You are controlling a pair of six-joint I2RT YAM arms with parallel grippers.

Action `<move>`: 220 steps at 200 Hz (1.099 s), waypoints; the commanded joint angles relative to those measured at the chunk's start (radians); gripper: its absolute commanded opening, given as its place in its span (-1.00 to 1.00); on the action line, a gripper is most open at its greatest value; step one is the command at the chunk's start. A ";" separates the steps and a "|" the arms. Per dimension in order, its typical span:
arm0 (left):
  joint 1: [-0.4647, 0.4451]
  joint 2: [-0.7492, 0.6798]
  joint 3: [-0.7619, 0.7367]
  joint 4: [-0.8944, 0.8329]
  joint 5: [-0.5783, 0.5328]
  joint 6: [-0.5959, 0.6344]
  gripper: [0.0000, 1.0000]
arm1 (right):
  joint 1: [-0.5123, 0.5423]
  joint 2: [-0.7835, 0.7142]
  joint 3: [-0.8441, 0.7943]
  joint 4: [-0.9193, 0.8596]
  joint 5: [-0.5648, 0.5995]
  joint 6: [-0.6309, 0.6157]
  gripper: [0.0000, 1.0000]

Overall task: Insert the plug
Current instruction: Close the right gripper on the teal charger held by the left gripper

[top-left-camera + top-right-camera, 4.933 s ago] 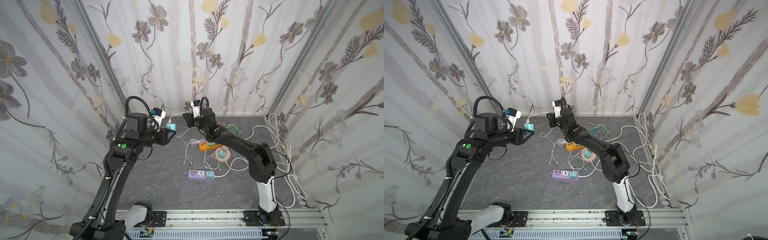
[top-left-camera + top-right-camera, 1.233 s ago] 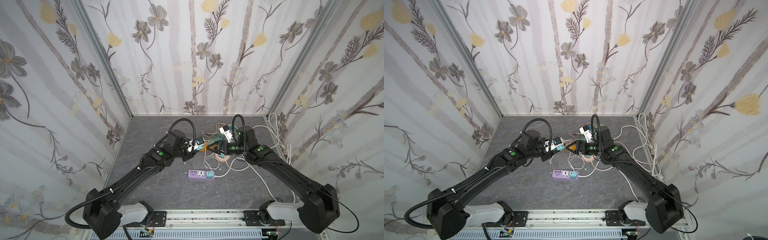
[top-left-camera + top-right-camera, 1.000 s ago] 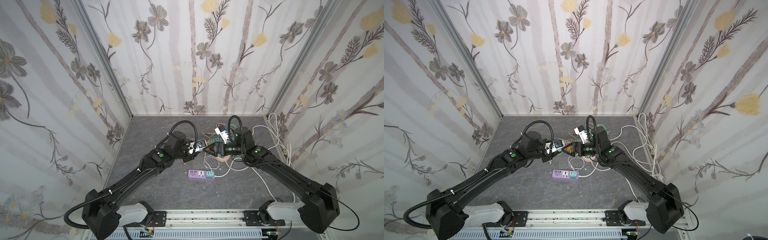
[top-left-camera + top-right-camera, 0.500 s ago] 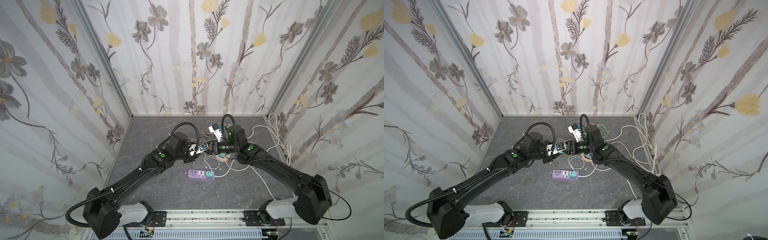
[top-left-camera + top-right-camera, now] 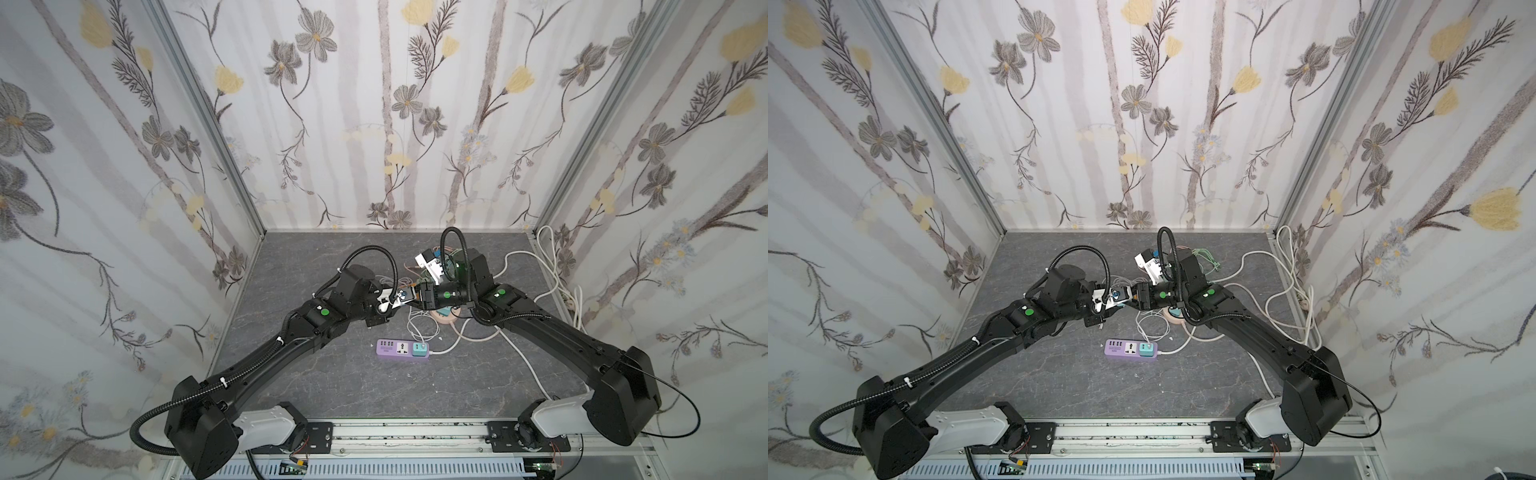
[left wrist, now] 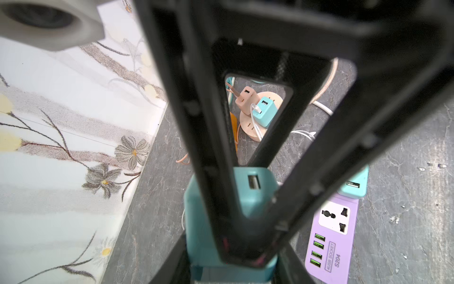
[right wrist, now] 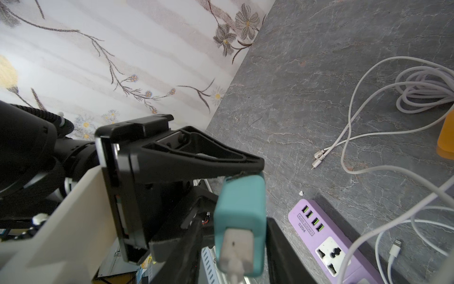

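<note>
Contact between the arms is what is new: a second ago the right gripper (image 5: 417, 296) hung spread and a little apart from the left gripper (image 5: 405, 297), and it has since slid in and drawn its jaws together on the teal adapter (image 7: 240, 209) that the left one carries. In the right wrist view the adapter sits between the right gripper's two dark fingers (image 7: 280, 250), which appear to touch both its flanks, while a black triangular finger (image 7: 196, 159) of the left gripper presses on another face; the left wrist view shows the same block pinched between the left fingers (image 6: 169, 263), with a right finger (image 6: 221, 147) crossing in front. So both tools are pinching one thing, held in the air above the table (image 5: 332, 386), over the loose white cables (image 5: 419, 328) and short of the purple power strip (image 5: 395, 348). A white USB plug (image 7: 237, 248) is seated in the adapter's end; its prongs are hidden, so which way they face I cannot tell. I read this as a hand-over or regrip to turn the adapter for insertion, with nothing inserted yet. The strip's universal socket (image 6: 335, 218) stands free beside a second teal adapter (image 6: 353, 186) already plugged in, and looks the likely target. Until one gripper lets go, a pull by either arm would strain the shared grip
</note>
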 commanded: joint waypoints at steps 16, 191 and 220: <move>0.000 -0.001 -0.002 0.021 -0.022 0.024 -1.00 | 0.004 0.012 0.020 0.020 -0.011 0.016 -0.24; 0.001 0.008 0.001 -0.006 -0.023 -0.007 -0.89 | 0.012 0.049 0.031 0.037 -0.018 -0.009 -0.92; 0.016 -0.011 -0.046 0.034 -0.026 -0.055 -0.26 | 0.006 0.046 0.043 -0.008 -0.018 -0.070 -1.00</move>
